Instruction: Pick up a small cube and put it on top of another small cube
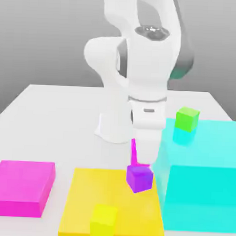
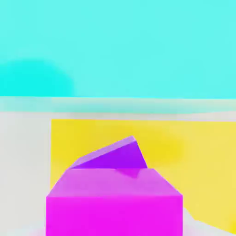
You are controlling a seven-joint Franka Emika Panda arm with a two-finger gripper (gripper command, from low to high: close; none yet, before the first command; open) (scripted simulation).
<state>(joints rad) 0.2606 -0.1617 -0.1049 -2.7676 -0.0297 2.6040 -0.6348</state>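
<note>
The gripper [image 1: 147,156] is low over the purple cube [image 1: 139,179], which sits on the yellow block [image 1: 90,191] close to the side facing the cyan block [image 1: 201,189]. The magenta cube [image 2: 114,215] is at the claw, directly above or on the purple one; full contact between the two cannot be confirmed. Whether the claw is wide, narrow or gripping cannot be told. The hand view shows the purple cube turned relative to the magenta cube, with one corner extending past it. The step in hand is judged to be the final seating and release. Good practice calls for the magenta cube's base to lie flat and well inside the purple top before support is withdrawn — any centring correction should be small and made without pressing sideways. Downward force should cease at contact, since a hard push could skid the lower cube. The release should be even on both sides, followed by a slow, straight vertical lift — no twist, no lateral drift. Principal risks: dragging the magenta cube upward on one side, or brushing the tall cyan block alongside.
</note>
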